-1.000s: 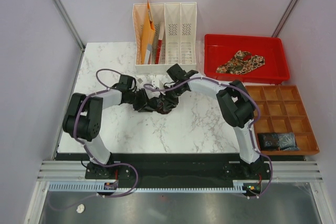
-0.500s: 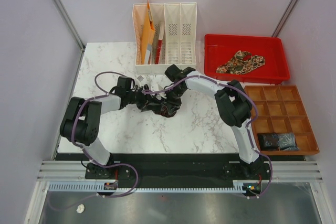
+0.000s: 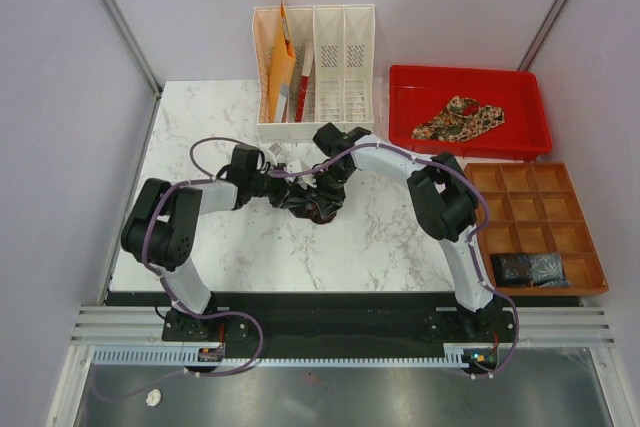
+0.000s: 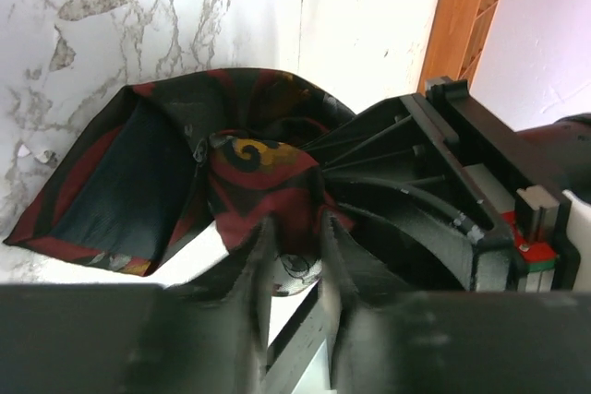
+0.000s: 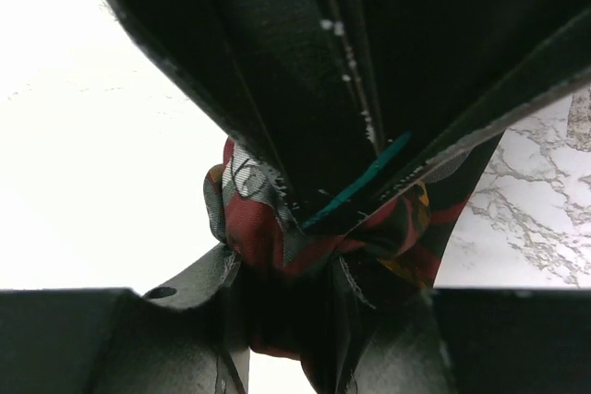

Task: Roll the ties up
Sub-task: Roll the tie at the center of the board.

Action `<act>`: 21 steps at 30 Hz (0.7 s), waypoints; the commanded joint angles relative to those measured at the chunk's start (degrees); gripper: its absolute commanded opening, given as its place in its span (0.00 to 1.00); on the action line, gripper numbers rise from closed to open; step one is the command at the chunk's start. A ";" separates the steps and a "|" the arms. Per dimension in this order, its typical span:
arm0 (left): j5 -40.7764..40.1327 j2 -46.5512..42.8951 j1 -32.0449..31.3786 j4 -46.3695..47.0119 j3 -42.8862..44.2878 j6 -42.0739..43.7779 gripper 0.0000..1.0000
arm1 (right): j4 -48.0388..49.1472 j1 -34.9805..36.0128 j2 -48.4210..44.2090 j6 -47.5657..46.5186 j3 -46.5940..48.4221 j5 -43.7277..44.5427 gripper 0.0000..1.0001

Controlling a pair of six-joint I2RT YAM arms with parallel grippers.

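Meeting at the middle of the marble table point(image 3: 200, 117), the left gripper point(image 3: 288, 193) and the right gripper point(image 3: 322, 199) crowd over a dark maroon tie point(image 3: 318, 212). From above, the wrists and purple cables cover nearly all of it, and only a small dark bunch shows below them.

The left wrist view shows more. The tie lies crumpled on the marble at centre left, maroon and black with gold swirls, and its ends cannot be traced. A fold runs down between the left fingers point(image 4: 261, 265) at the bottom edge, which stand narrowly apart and pinch that fabric. Their lower parts are blurred and cut off by the frame.

In the right wrist view the black body of the other gripper fills the upper half and hides much of the tie. A knot of red cloth sits at lower centre, clamped between the right fingers point(image 5: 208, 320). How neatly it is rolled cannot be made out.

A tan-and-brown paisley tie point(image 3: 460, 119) lies loose in the red tray point(image 3: 520, 92) at upper right. A white file holder point(image 3: 345, 57) with orange folders point(image 3: 280, 62) stands at top centre. At right, a brown compartment tray point(image 3: 545, 202) holds two dark items point(image 3: 530, 269), too small to identify
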 commanded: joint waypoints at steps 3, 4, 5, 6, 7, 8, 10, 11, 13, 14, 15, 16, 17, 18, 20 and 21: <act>-6.97 3.39 0.91 -10.20 2.62 3.85 0.02 | -1.67 0.55 1.45 0.18 1.88 0.99 0.28; -8.12 3.57 0.91 -14.13 3.23 5.59 0.02 | -1.58 0.46 1.28 0.36 1.88 0.82 0.42; -9.69 3.66 0.91 -15.39 4.10 6.22 0.02 | -1.58 0.29 1.10 0.62 1.97 0.56 0.48; -10.32 4.01 0.91 -16.53 4.55 6.84 0.02 | -1.58 0.20 0.92 0.71 1.97 0.29 0.54; -10.93 4.18 0.91 -17.24 4.90 7.89 0.02 | -1.58 -0.15 0.84 0.97 2.14 -0.06 0.69; -12.59 4.27 0.91 -18.81 5.51 8.16 0.02 | -1.58 -0.33 0.49 1.24 2.23 -0.76 0.75; -14.18 4.80 0.91 -19.97 5.96 9.12 0.02 | -1.49 -0.94 0.22 2.11 2.75 -1.73 0.91; -14.54 4.97 0.83 -20.41 6.39 9.30 0.02 | -1.41 -0.95 0.05 2.47 2.93 -2.25 0.94; -15.33 5.68 0.83 -20.76 6.75 10.00 0.02 | -0.45 -1.21 -0.22 4.30 3.20 -2.61 0.97; -15.51 5.94 0.83 -21.29 7.10 10.09 0.02 | 0.17 -1.21 -0.39 5.10 3.11 -2.87 0.98; -15.60 6.38 0.91 -21.46 7.36 10.53 0.02 | 1.05 -1.30 -0.48 6.32 2.85 -2.88 0.98; -15.86 6.64 0.83 -21.55 7.54 10.62 0.02 | 3.32 -1.30 -0.74 8.86 2.59 -2.88 0.98; -16.21 6.73 0.83 -22.34 7.63 10.71 0.02 | 4.65 -1.30 -0.83 10.62 2.32 -2.44 0.98; -16.21 6.82 0.83 -22.61 7.89 11.06 0.02 | 6.40 -1.38 -1.10 12.47 1.36 -2.00 0.98; -16.74 6.82 0.91 -22.87 7.89 11.15 0.02 | 12.02 -1.47 -2.41 17.55 -0.22 -1.03 0.98; -16.74 6.82 0.83 -22.87 7.98 11.15 0.02 | 13.78 -1.39 -2.85 18.89 -1.97 -0.25 0.98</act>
